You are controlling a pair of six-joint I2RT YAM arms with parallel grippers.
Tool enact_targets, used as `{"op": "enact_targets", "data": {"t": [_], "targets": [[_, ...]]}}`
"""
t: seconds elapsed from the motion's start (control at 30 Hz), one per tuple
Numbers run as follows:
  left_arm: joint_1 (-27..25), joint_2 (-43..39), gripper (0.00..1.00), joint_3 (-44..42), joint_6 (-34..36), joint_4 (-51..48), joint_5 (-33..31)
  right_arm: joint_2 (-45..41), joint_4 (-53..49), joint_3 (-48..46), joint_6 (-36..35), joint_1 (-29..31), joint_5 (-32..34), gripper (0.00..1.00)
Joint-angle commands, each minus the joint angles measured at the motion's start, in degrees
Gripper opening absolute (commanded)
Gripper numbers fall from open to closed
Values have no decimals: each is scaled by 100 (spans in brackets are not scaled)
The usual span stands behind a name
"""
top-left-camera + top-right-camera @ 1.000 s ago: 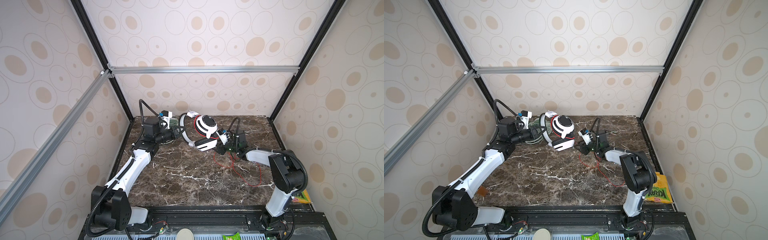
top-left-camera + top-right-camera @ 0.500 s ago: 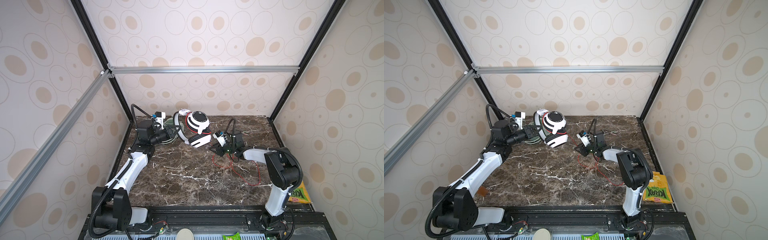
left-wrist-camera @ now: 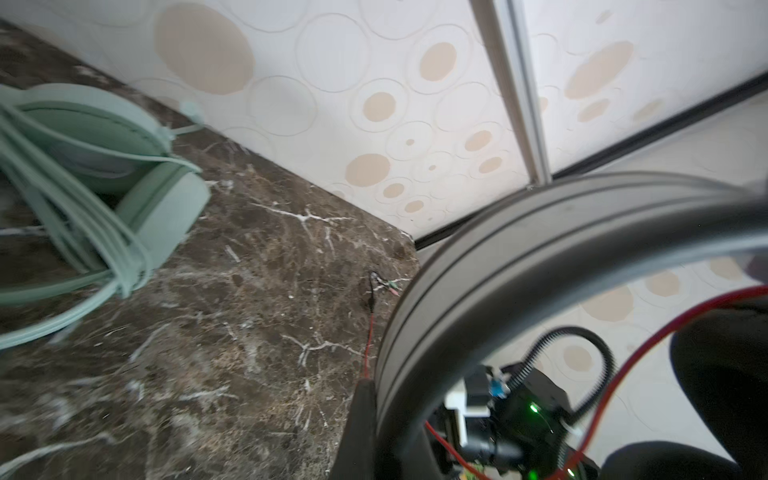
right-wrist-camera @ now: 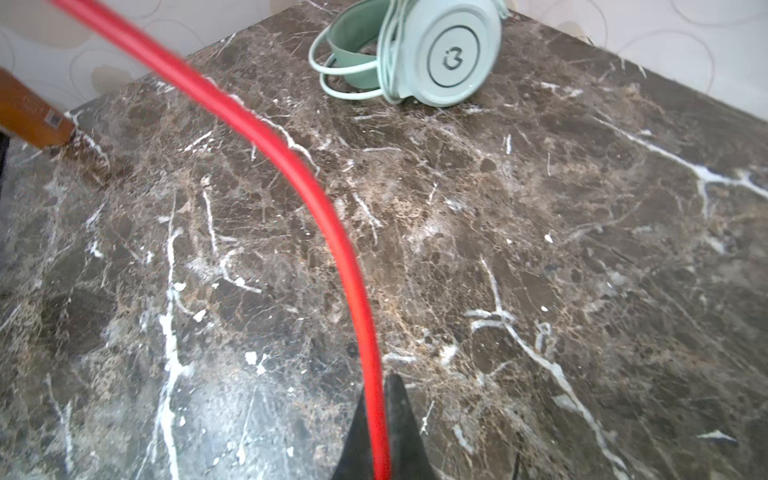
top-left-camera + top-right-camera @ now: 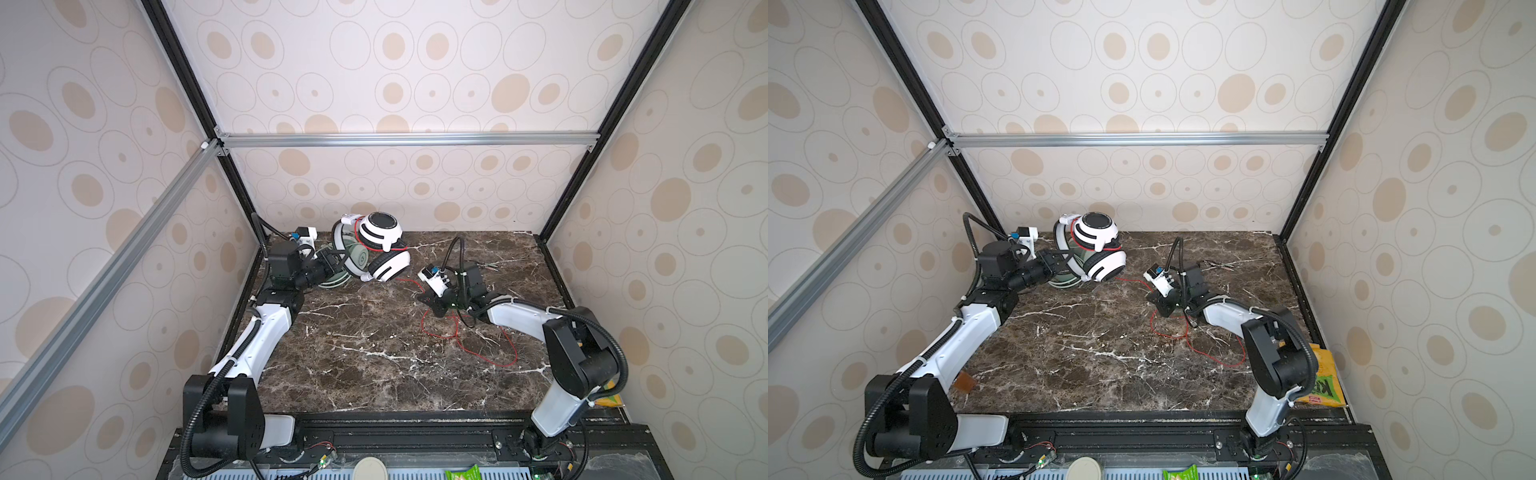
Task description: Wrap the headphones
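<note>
Here, thin red cable (image 4: 332, 208) across veined marble (image 4: 540, 249).

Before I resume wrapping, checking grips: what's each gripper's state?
Left gripper: shut on the white headset.
Right gripper: shut on the red cable.

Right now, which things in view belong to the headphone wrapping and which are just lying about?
Job:
white-and-black headset, held by the left claw
red cable, pinched in the right claw
mint-green headset, cable already wound

Lying about:
yellow snack packet
green wrapper
brown card
</note>
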Motion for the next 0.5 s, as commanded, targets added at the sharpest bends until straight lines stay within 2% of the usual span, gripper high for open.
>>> {"op": "enact_targets", "data": {"t": [0.0, 0.17, 0.47], "targets": [[27, -250, 0, 590, -174, -1016, -1342, -429, -495, -334, -652, 475, 901, 3], [10, -263, 0, 707, -547, -1692, -2381, -1179, -714, -835, -947, 1225, 1578, 0], [-246, -437, 0, 885, -465, -2397, -4334, -2467, -1838, -822, -1581, 2478, 2856, 0]]}}
